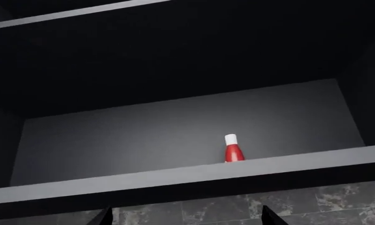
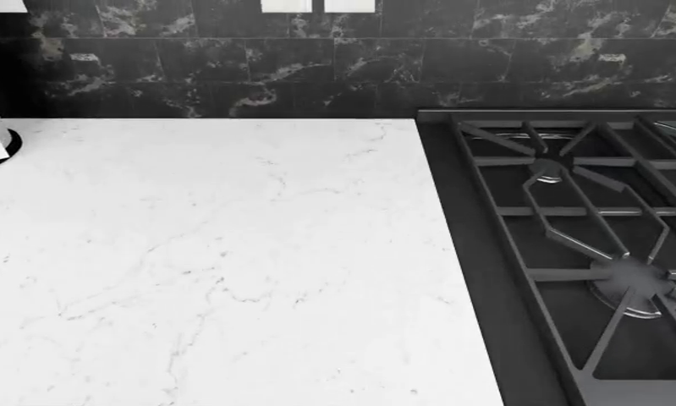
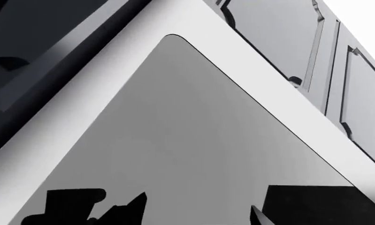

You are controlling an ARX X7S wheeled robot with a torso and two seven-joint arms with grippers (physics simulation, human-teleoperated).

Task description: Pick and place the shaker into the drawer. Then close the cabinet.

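The shaker (image 1: 233, 148), a red bottle with a white cap, stands upright inside an open dark cabinet (image 1: 174, 126), on its grey shelf (image 1: 112, 183) just behind the front edge, toward one end of it. No label or writing can be read on it. It is the only thing seen in that compartment; a second shelf edge shows above it. Below the shelf runs the black marble backsplash (image 1: 312, 201).

The left gripper (image 1: 184, 216) shows only as two dark fingertips set wide apart below the shelf, well apart from the shaker, released and holding nothing.

In the right wrist view a pale panel with a rounded inset (image 3: 174, 140) fills most of the frame, with panelled cabinet doors (image 3: 281, 42) beyond it. Dark shapes sit along the frame's edge, and I cannot tell whether the right gripper is released or clenched.

The head view shows a white marble counter (image 2: 202, 254), a black stove grate (image 2: 586, 228) beside it, and neither arm.
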